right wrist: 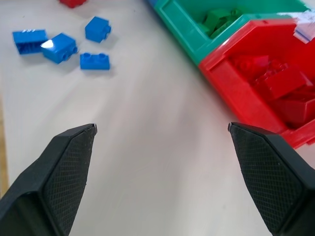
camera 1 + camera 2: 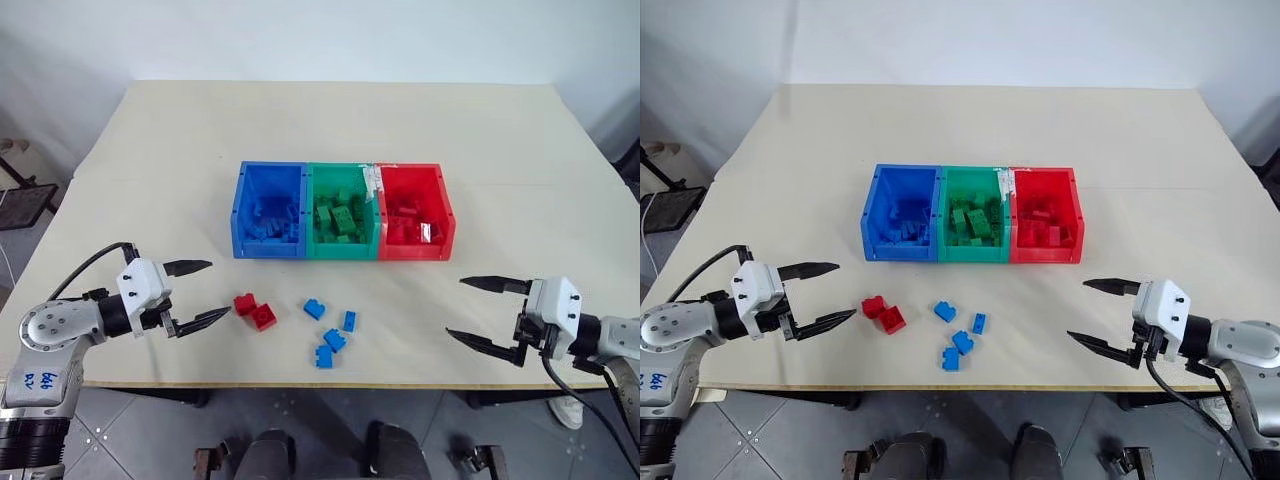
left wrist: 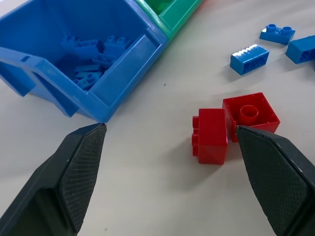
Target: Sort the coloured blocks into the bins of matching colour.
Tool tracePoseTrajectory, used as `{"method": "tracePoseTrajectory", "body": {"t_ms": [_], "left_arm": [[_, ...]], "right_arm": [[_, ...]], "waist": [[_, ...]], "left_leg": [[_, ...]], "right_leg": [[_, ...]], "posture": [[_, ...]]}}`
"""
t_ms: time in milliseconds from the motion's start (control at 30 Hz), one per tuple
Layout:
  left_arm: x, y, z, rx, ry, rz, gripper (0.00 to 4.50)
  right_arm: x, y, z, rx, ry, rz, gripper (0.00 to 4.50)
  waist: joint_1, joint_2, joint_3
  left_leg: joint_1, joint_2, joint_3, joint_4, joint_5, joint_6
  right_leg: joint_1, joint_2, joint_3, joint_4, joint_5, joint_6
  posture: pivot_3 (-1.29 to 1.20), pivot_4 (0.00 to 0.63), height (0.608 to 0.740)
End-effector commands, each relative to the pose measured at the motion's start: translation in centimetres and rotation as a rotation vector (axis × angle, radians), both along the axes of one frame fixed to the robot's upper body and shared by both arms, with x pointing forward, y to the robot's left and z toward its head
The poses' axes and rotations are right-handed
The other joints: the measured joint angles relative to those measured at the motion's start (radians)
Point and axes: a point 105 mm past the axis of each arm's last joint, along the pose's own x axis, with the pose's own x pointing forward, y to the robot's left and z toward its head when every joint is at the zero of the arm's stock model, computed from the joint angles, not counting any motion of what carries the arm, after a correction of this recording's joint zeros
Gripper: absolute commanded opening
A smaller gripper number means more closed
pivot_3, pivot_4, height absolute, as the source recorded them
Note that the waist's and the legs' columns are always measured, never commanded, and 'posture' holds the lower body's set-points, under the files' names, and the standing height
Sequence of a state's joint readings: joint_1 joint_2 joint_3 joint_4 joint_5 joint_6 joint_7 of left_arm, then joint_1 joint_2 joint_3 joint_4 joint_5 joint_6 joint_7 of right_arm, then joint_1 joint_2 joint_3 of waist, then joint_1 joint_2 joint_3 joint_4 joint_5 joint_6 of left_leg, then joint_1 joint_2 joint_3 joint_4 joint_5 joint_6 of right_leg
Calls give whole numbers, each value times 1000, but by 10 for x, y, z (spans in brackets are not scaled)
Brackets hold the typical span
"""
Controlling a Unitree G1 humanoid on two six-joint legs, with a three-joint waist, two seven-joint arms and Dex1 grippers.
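Two red blocks (image 2: 245, 303) (image 2: 264, 316) lie touching near the table's front edge, just right of my open left gripper (image 2: 218, 289), whose fingers are empty. To their right several blue blocks (image 2: 314, 309) (image 2: 334, 340) are scattered. Behind them stand the joined bins: blue bin (image 2: 268, 247), green bin (image 2: 342, 250) and red bin (image 2: 412, 250), each holding bricks of its own colour. My right gripper (image 2: 455, 307) hovers open and empty at the front right, below the red bin and well apart from the blue blocks (image 1: 95, 61).
The cream table (image 2: 320, 120) stretches bare behind the bins. Its front edge runs just below the loose blocks. A dark stand (image 2: 25, 200) sits on the floor at the far left.
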State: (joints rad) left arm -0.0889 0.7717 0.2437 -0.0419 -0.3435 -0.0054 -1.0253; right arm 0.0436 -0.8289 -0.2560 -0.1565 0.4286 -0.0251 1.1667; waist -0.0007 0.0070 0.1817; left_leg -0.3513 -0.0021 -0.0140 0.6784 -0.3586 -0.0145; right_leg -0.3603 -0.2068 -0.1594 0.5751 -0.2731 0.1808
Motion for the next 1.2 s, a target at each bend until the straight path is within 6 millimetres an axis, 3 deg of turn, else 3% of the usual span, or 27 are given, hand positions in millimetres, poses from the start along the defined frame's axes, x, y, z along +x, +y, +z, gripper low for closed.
{"method": "tracePoseTrajectory", "body": {"t_ms": [33,133,300,467,633,800,900,1133,1200], "left_arm": [[-4,-2,7,31,-38,-28,4462],[-6,0,7,14,-13,-21,4462],[-39,-9,-7,49,60,-156,4462],[-52,-24,-10,8,47,-180,4462],[-56,-27,-11,0,48,-163,4462],[-57,-29,-10,-12,47,-158,4462],[-58,-32,-10,-18,48,-162,4500],[-58,-36,-11,-29,35,-159,4500],[-56,-35,-9,-40,26,-144,4500]], "right_arm": [[-1,14,7,11,-30,42,4500],[1,27,4,-6,16,77,4500],[14,66,-1,-18,103,132,4500],[29,103,-18,-51,148,155,4500],[29,125,-37,-100,186,193,4500],[28,134,-43,-113,166,225,4500],[33,138,-48,-107,166,207,3895],[42,131,-45,-109,153,162,1553],[45,126,-41,-107,147,148,1434]], "waist": [[1,0,0],[0,0,0],[-5,1,1],[7,2,2],[14,2,2],[13,2,2],[11,2,2],[1,2,2],[2,2,2]], "left_leg": [[0,0,0,0,0,0],[-1,0,0,0,0,0],[-1,2,2,0,-1,-1],[-4,4,2,1,-2,-2],[-5,3,2,2,-2,-2],[-6,3,4,2,-2,-2],[-6,3,4,2,-2,-2],[-5,4,4,2,-2,-2],[-5,4,4,2,-2,-2]], "right_leg": [[0,0,0,0,0,0],[-1,0,0,0,0,0],[-3,2,2,0,0,0],[-7,3,2,1,0,-2],[-7,3,3,1,0,-2],[-10,4,4,3,0,-2],[-10,4,4,3,0,-2],[-12,4,5,6,0,-2],[-12,4,5,6,0,-2]], "posture": [[0,150,740],[0,150,740],[0,150,740],[0,150,740],[0,150,740],[0,150,740],[0,150,740],[0,150,740],[0,150,740]]}}
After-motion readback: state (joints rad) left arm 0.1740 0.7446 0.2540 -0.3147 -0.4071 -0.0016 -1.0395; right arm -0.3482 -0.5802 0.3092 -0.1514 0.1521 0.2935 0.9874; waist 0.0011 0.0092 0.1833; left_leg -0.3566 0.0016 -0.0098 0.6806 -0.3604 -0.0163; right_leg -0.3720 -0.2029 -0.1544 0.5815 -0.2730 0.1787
